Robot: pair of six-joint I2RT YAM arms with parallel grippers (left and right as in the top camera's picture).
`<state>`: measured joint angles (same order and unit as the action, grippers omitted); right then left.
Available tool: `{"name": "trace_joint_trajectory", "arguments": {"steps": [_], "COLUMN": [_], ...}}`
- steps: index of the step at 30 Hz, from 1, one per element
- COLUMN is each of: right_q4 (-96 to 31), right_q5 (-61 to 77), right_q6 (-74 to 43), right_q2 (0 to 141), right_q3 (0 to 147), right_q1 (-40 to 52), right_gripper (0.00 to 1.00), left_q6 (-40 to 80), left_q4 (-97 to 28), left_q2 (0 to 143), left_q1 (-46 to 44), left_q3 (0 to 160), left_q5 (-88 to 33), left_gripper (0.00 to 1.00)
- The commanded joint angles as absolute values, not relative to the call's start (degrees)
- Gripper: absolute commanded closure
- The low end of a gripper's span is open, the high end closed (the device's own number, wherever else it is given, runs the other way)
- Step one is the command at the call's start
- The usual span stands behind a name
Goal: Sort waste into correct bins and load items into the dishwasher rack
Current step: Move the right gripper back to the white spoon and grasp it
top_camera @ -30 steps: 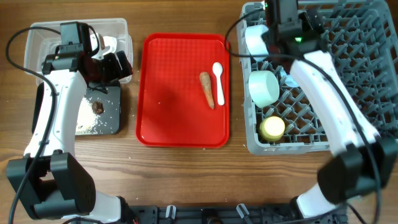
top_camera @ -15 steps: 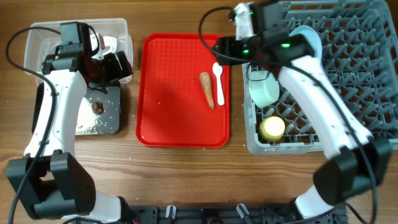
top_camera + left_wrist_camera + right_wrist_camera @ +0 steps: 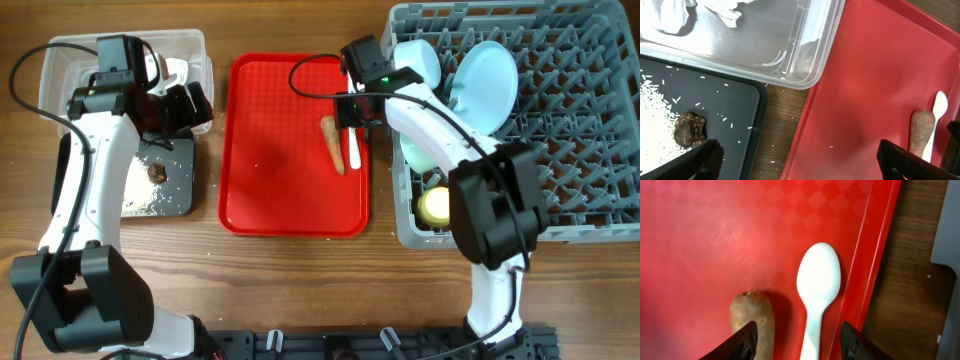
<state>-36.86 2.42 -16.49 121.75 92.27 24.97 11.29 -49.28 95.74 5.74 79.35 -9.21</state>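
Two dark tips are all the right wrist view shows of the right fingers (image 3: 744, 341), the rest cut off by the bottom edge. The handle of the white plastic spoon (image 3: 818, 280) runs out of that edge too, and from overhead the right arm covers its bowl end. Those fingers stand apart, straddling the spoon's handle. One tip is over the top of the orange-brown carrot-like root (image 3: 752, 317) and the other over the right rim of the red tray (image 3: 700, 240); whether either touches anything I cannot tell. The left fingers (image 3: 702, 159) are spread wide and hold nothing, hanging over the right edge of the black tray (image 3: 735, 105), near the small brown food lump (image 3: 689, 132) and loose white rice (image 3: 655, 97). The spoon is plain glossy white and lies lengthwise near the red tray's right edge, just beside the root. Crumpled white tissue (image 3: 670, 15), partly cropped, lies in the clear tub (image 3: 812, 70).
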Motion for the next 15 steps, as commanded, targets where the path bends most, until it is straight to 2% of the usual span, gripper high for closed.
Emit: {"name": "trace_joint_trajectory", "arguments": {"steps": [1,15], "right_q4": [-34.63,-29.04], "right_q5": [-0.34,-5.17], "right_q6": [-16.56,-17.76], "right_q2": [122.43,128.07], "right_q3": [92.33,92.33], "right_q1": [24.77,24.49], "right_gripper": [0.50,0.56], "left_q6": [11.16,11.16], "left_q4": [-49.10,-49.10], "left_q2": [94.65,94.65], "left_q1": [5.87,5.87], "left_q3": [79.77,79.77], "left_q5": [-9.08,-9.10], "left_gripper": [0.00,0.00]}}
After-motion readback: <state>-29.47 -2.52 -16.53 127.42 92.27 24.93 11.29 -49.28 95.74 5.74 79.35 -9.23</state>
